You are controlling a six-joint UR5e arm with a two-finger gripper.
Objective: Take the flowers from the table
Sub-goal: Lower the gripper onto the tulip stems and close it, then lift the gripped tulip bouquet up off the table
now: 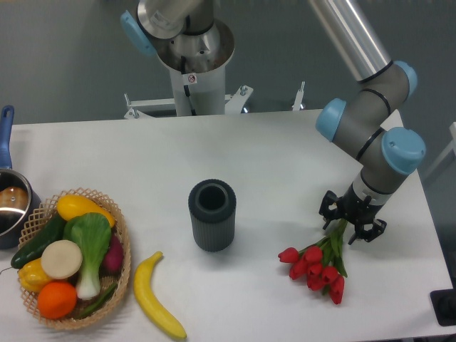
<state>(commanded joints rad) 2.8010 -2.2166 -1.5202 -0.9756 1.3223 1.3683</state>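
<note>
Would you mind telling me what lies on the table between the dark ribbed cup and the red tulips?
Nothing: the camera view shows only bare white table between the cup and the tulips.

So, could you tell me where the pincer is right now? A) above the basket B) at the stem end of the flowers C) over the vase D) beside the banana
B: the pincer sits at the green stem end of the flowers, which lie on the table right of the vase.

Bright even light, soft shadows, sharp
</note>
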